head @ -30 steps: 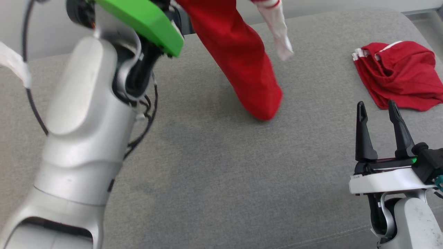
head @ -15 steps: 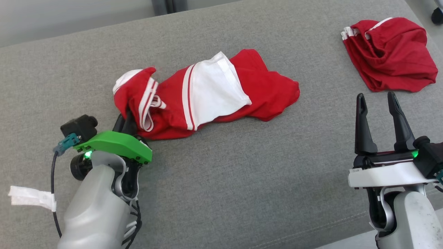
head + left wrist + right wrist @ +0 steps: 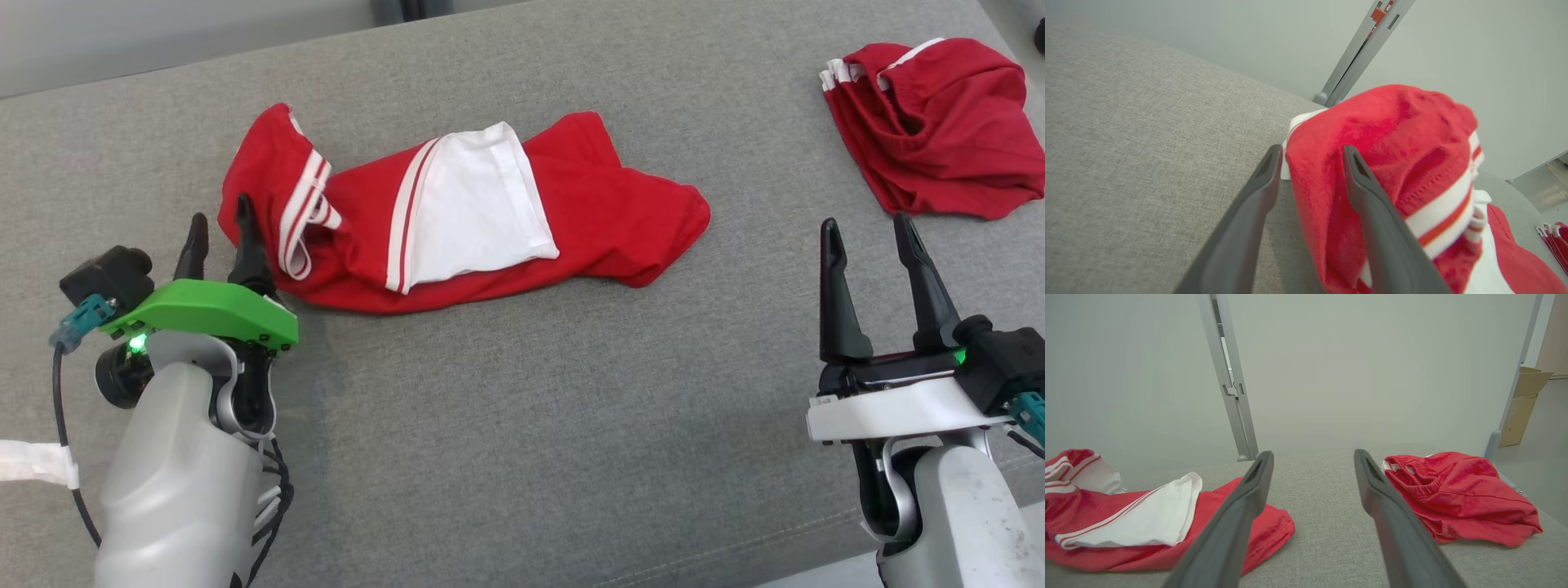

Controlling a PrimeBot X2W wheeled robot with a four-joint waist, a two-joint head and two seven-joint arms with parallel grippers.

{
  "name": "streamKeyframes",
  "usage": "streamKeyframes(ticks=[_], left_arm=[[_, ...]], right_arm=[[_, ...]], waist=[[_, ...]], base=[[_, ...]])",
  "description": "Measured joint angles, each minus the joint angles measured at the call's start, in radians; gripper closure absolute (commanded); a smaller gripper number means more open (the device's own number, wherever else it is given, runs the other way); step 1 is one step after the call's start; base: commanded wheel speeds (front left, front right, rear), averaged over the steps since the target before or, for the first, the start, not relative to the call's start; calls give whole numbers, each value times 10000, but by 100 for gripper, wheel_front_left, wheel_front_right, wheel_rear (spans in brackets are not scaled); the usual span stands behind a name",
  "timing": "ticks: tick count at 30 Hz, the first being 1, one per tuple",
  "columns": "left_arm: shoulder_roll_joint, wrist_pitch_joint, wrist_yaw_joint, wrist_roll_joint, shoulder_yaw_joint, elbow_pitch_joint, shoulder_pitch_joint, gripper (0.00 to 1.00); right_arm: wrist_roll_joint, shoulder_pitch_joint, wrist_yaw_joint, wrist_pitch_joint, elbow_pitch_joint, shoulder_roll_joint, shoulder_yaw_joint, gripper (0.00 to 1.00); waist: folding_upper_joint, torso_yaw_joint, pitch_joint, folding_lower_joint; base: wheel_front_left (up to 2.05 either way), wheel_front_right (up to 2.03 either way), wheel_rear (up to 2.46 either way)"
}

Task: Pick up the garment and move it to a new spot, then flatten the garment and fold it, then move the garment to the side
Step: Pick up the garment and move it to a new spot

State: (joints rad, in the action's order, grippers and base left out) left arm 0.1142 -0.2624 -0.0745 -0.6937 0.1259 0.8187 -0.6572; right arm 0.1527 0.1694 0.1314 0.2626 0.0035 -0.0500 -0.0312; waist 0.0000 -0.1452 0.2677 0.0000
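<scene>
Change: since half a second ago the left gripper [image 3: 220, 209] has been opened off the garment [image 3: 457, 220], whose striped end is still bunched up.
Left fingers [image 3: 1372, 212]: parted, with a loose red fold between them.
Right side: the right gripper [image 3: 865, 220] is held spread, empty, well apart from the garment.
Garment place: crumpled on the grey cushion [image 3: 522, 408].
Writing: red tag [image 3: 1378, 15] on the post [image 3: 1359, 53], too small to be read.

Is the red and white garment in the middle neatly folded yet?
No, rumpled: the garment lies in loose creases on the grey cushion, striped hem curled near the left claw.
</scene>
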Motion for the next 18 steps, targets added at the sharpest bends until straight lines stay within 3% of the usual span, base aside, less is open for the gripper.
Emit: streamKeyframes(ticks=[6,13,18], left_arm=[[-8,-17,-138,1137,-702,-1118,619,0],[-211,-17,-403,2633,-763,-2736,1897,0],[-418,-17,-474,3026,-792,-3634,3044,0]], right_arm=[[-244,-227,0,0,155,0,-71,0],[-456,-460,0,0,650,4,90,0],[-663,-548,0,0,955,4,144,0]], waist=[[0,197,-340,0],[0,565,-854,0],[0,814,-1230,0]], base=[[0,0,0],[0,0,0],[0,0,0]])
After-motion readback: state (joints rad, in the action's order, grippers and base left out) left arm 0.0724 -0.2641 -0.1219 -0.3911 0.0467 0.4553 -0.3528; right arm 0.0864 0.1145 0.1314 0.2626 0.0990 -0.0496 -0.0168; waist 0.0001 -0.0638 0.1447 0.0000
